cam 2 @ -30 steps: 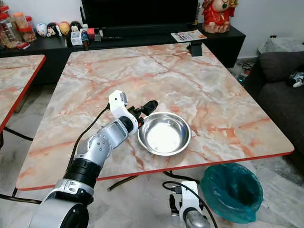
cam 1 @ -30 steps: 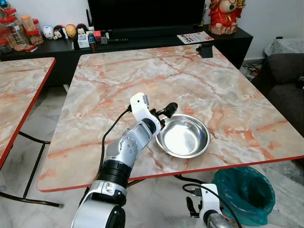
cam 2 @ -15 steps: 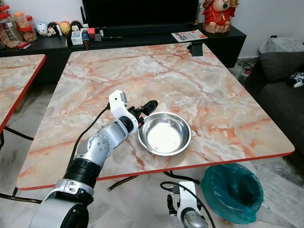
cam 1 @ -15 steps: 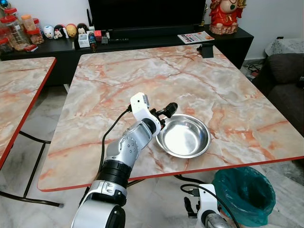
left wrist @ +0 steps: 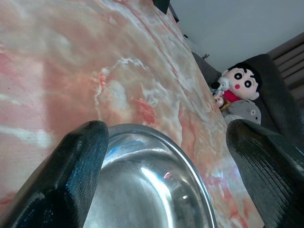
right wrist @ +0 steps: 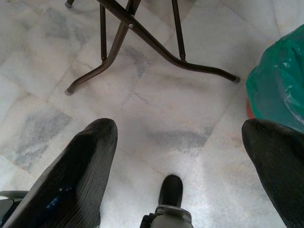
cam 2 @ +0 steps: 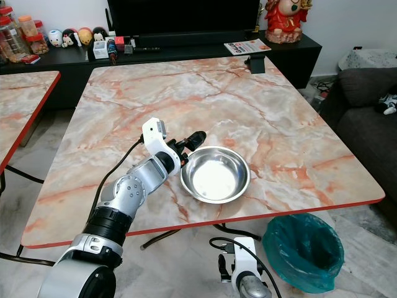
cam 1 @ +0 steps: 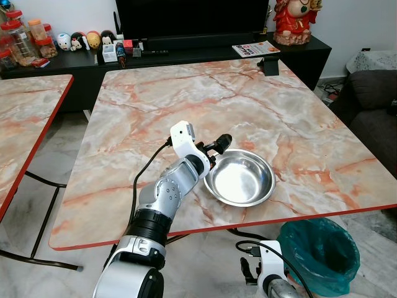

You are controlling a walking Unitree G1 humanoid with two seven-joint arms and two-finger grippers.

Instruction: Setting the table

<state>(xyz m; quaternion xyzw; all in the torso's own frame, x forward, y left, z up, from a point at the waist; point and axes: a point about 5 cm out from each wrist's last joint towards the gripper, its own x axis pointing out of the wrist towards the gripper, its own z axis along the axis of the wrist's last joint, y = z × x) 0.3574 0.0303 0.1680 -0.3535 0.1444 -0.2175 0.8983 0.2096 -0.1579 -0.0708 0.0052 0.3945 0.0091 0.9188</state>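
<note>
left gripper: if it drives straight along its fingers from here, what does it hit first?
Either the steel bowl or the marble table beyond it. The left gripper sits open at the bowl's left rim, fingers pointing across it; the wrist view shows the rim between the fingers. Height above the rim is unclear, so it might skim over onto the marble table.

Before me a black TV stand (cam 1: 186,53) carries small figurines (cam 1: 77,41) and a magazine (cam 1: 255,48); a green-lined bin (cam 1: 322,251) stands on the floor.

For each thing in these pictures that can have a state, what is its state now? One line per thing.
Round stainless steel bowl: upright, empty, resting on the marble-patterned table near its front edge.
Left end effector: open, fingers at the bowl's rim.
Right end effector: open, hanging over the floor.
Green-lined waste bin: open, standing on the floor.
</note>
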